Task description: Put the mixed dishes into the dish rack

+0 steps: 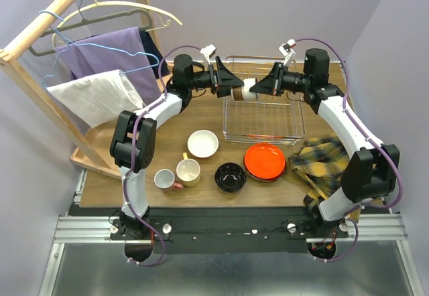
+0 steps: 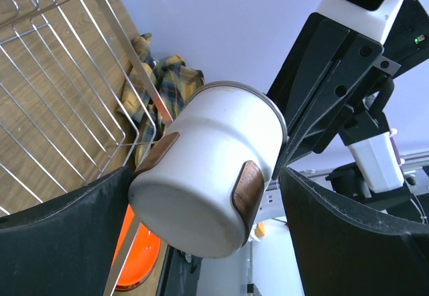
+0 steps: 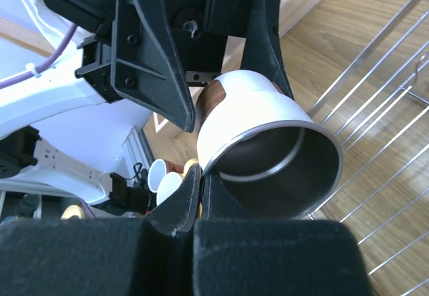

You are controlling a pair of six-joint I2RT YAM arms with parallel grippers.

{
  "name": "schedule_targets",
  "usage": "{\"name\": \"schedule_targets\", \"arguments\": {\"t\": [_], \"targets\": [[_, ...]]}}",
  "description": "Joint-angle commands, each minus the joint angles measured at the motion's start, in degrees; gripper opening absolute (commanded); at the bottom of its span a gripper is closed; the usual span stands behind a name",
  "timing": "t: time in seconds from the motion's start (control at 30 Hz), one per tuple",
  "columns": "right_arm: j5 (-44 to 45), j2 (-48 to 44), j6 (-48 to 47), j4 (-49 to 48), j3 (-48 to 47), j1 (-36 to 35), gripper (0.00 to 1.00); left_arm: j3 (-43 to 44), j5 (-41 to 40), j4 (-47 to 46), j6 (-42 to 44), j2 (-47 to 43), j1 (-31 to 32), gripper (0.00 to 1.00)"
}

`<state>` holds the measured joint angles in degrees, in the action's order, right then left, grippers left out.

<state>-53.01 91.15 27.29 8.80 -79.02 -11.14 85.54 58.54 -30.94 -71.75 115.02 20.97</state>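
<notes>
Wooden desk [image 1: 181,125] below; above the dish rack's [image 1: 225,118] left rim my right gripper [image 3: 198,183], clamped tight, pinches the steel cup's [image 1: 242,92] lip. My left gripper [image 2: 204,209] gapes wide around its body, holding nothing. So thin a pinch could slip and drop it.

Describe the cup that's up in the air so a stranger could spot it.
Find the silver wire dish rack. Above its left side, the right end effector pinches a white steel-rimmed cup with brown patches. It is the only cup in the air, lying sideways.
</notes>
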Motion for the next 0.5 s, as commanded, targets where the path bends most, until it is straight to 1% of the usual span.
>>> {"name": "schedule_targets", "arguments": {"t": [0.0, 0.23, 0.27, 0.33, 0.47], "targets": [[-4.11, 2.53, 1.63, -3.61, 1.42, 0.41, 0.01, -0.98, 3.59, -4.57, -2.43, 0.56, 0.39, 0.95], [-4.29, 5.43, 1.36, -5.19, 1.15, 1.73, 0.01, -3.80, 4.91, -4.04, -1.91, -0.59, 0.30, 0.88], [-4.38, 5.70, 1.19, -5.02, 1.07, 2.08, 0.01, -3.80, 4.91, -3.87, -1.73, -0.59, 0.30, 0.85], [-4.21, 6.05, 0.06, -3.97, 0.80, 2.52, 0.01, -3.45, 5.09, -3.08, -1.12, -0.50, 0.30, 0.84], [-3.85, 6.40, -2.15, -2.12, 1.50, 2.96, 0.01, -2.92, 5.26, -2.99, -0.85, -0.32, 0.21, 0.77]]}}
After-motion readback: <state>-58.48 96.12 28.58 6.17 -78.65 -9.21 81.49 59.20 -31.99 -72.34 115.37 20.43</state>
